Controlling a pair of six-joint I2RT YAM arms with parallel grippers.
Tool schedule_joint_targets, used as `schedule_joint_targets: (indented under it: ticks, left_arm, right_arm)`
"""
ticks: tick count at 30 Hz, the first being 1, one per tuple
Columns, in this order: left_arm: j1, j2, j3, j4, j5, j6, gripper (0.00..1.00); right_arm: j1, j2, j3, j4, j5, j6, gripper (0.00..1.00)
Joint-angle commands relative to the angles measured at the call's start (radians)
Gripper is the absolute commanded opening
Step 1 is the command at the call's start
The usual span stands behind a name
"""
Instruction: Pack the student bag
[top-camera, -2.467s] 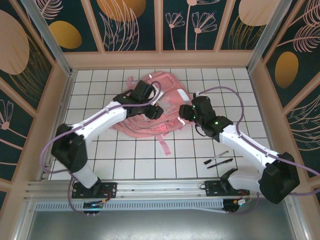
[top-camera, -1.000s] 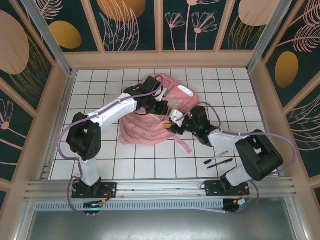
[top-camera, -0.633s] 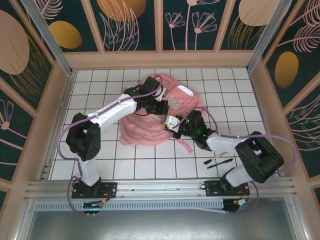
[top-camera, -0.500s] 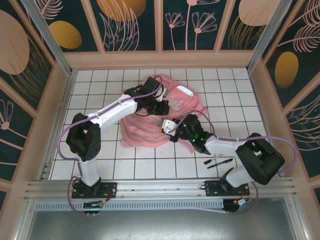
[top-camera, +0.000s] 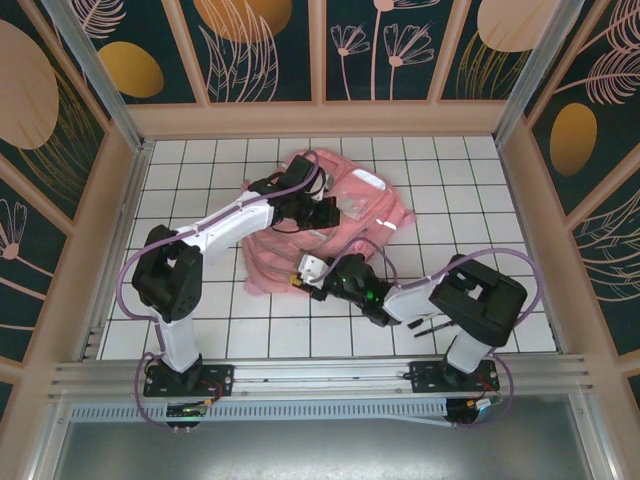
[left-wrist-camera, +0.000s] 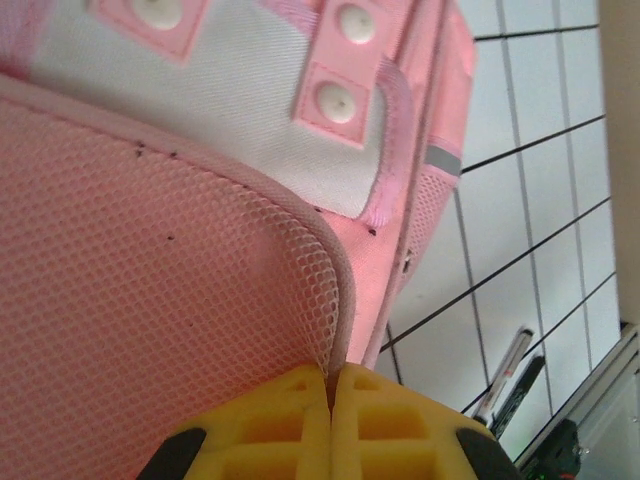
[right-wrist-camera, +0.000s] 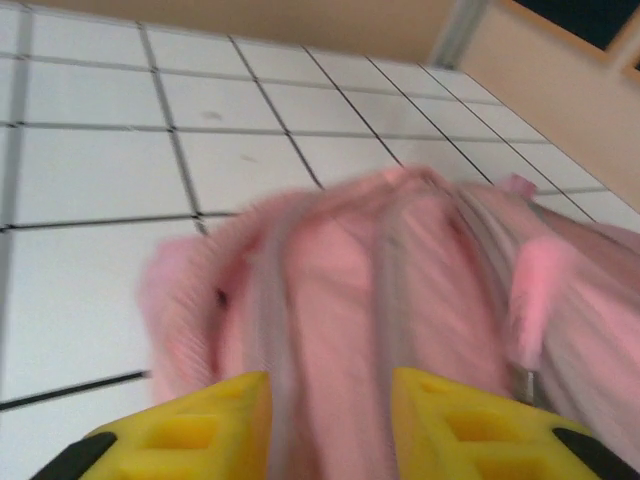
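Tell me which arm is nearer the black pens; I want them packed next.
Right. The right arm passes just beside the pens, right tool at the student bag's near edge. The left arm reaches across to the bag, left tool pinching its mesh, farther off.

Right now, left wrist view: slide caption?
Left gripper shut on the student bag's mesh edge; two pens lie beyond.

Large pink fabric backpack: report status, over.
Left end effector shut, pinching mesh edge of large pink fabric backpack. Right end effector open at its near edge, view blurred. Two slim dark pens on white tiled table, apart from it.
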Motion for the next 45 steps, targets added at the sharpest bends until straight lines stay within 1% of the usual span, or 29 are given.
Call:
schedule_joint_targets:
  ticks: [1, 4, 6, 9, 11, 14, 18, 24, 27, 31, 33, 34, 36, 38, 39, 41, 42, 43, 44, 45]
  left_arm:
    - [-0.002, -0.015, 0.020, 0.147, 0.019, -0.013, 0.00]
    - [-0.001, -0.021, 0.015, 0.130, 0.013, 0.013, 0.00]
    - [-0.001, -0.021, 0.012, 0.125, 0.012, 0.018, 0.00]
    - [-0.002, -0.023, 0.003, 0.125, 0.016, 0.017, 0.00]
    - [-0.001, -0.023, -0.002, 0.125, 0.023, 0.011, 0.00]
    - [-0.001, -0.025, -0.009, 0.125, 0.028, 0.009, 0.00]
    - [-0.002, -0.021, -0.007, 0.120, 0.030, 0.008, 0.00]
    - [-0.002, -0.013, 0.001, 0.115, 0.044, -0.009, 0.00]
    - [-0.001, -0.008, 0.006, 0.101, 0.035, -0.017, 0.00]
    - [-0.002, 0.003, 0.019, 0.066, 0.033, -0.004, 0.00]
    - [-0.002, 0.002, 0.027, 0.053, 0.035, 0.006, 0.00]
    - [-0.002, -0.003, 0.029, 0.043, 0.032, 0.017, 0.00]
    - [0.003, -0.017, 0.044, -0.003, 0.015, 0.071, 0.00]
    - [0.018, -0.055, 0.056, -0.054, -0.034, 0.126, 0.18]
    - [0.030, -0.081, 0.045, -0.057, -0.041, 0.150, 0.24]
    - [0.068, -0.169, -0.001, -0.042, -0.044, 0.195, 0.31]
    - [0.086, -0.213, -0.026, -0.032, -0.039, 0.213, 0.36]
    - [0.105, -0.259, -0.059, -0.017, -0.022, 0.251, 0.43]
    - [0.118, -0.305, -0.097, -0.005, 0.003, 0.307, 0.48]
    - [0.122, -0.344, -0.130, 0.000, 0.014, 0.373, 0.50]
  right_arm:
    - [-0.004, -0.172, -0.052, -0.078, -0.140, -0.046, 0.43]
    - [-0.046, -0.311, -0.059, -0.333, -0.172, -0.161, 0.43]
    - [-0.099, -0.384, -0.071, -0.430, -0.190, -0.218, 0.43]
    - [-0.192, -0.469, -0.076, -0.509, -0.212, -0.284, 0.43]
    - [-0.223, -0.489, -0.066, -0.535, -0.170, -0.356, 0.43]
    - [-0.236, -0.459, -0.034, -0.533, -0.098, -0.461, 0.43]
    - [-0.240, -0.377, 0.036, -0.540, -0.107, -0.541, 0.43]
    - [-0.236, -0.263, 0.110, -0.503, -0.107, -0.606, 0.43]
    - [-0.236, -0.225, 0.142, -0.523, -0.115, -0.646, 0.43]
    - [-0.241, -0.165, 0.160, -0.516, -0.080, -0.700, 0.41]
    - [-0.249, -0.131, 0.162, -0.503, -0.059, -0.722, 0.37]
    - [-0.251, -0.118, 0.159, -0.485, -0.048, -0.723, 0.32]
    - [-0.261, -0.110, 0.146, -0.435, -0.054, -0.705, 0.17]
    - [-0.270, -0.114, 0.139, -0.405, -0.079, -0.667, 0.03]
    - [-0.273, -0.119, 0.137, -0.400, -0.094, -0.653, 0.00]
    - [-0.275, -0.128, 0.132, -0.395, -0.116, -0.637, 0.00]
    - [-0.276, -0.130, 0.131, -0.392, -0.123, -0.630, 0.00]
    - [-0.278, -0.135, 0.133, -0.394, -0.137, -0.615, 0.00]
    - [-0.283, -0.142, 0.138, -0.398, -0.158, -0.594, 0.00]
    - [-0.287, -0.149, 0.144, -0.404, -0.181, -0.569, 0.00]
